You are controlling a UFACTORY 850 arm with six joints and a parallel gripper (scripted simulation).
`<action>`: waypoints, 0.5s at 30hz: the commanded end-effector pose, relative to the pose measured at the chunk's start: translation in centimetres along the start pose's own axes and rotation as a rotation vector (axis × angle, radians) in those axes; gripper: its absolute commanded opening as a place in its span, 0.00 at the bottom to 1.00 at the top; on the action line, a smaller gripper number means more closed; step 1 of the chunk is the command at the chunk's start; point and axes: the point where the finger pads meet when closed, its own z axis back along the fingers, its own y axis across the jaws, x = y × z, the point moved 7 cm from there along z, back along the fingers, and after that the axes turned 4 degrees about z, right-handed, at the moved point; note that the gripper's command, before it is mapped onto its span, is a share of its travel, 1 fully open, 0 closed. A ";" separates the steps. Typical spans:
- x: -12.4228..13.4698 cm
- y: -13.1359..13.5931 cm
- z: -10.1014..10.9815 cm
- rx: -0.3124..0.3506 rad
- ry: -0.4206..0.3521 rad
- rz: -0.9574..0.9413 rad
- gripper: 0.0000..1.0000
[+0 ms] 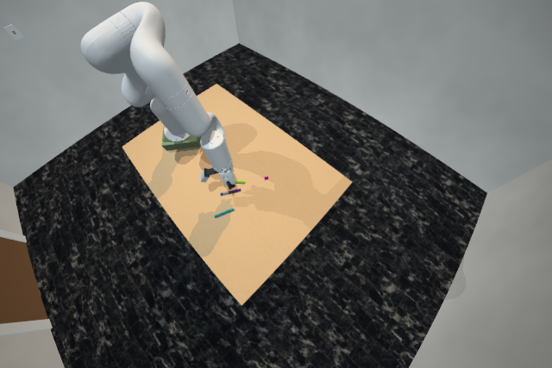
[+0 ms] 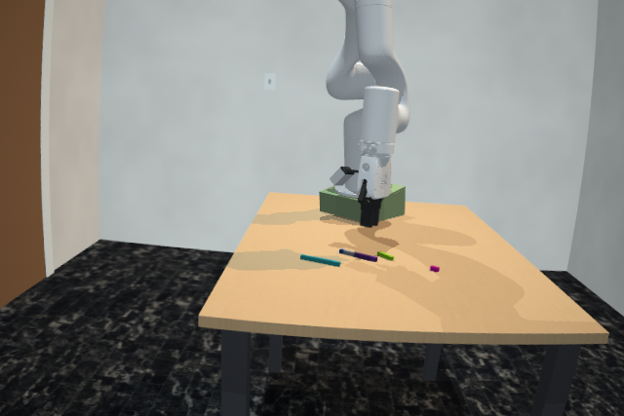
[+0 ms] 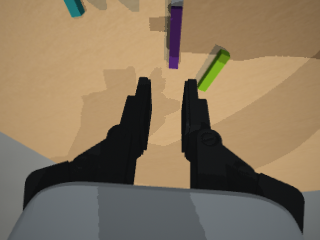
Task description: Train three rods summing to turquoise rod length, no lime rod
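Wooden table [image 1: 276, 221] [image 2: 322, 305] [image 3: 105, 50], short colored rods lying flat

Wrist view: tabletop [image 1: 267, 239] [image 2: 403, 300] [image 3: 115, 45] seen between the open fingertips | far centre: way obstructed by purple rod [image 1: 234, 190] [image 2: 366, 256] [image 3: 175, 37] | far right: passage narrowed by lime rod [image 1: 240, 182] [image 2: 385, 255] [image 3: 215, 69]
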 end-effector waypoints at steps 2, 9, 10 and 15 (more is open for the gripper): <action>0.1 -0.5 0.7 0.049 0.005 0.002 0.24; 0.1 -0.5 0.7 0.049 0.005 0.002 1.00; 0.1 -0.5 0.7 0.049 0.005 0.002 1.00; 0.1 -0.5 0.7 0.049 0.005 0.002 1.00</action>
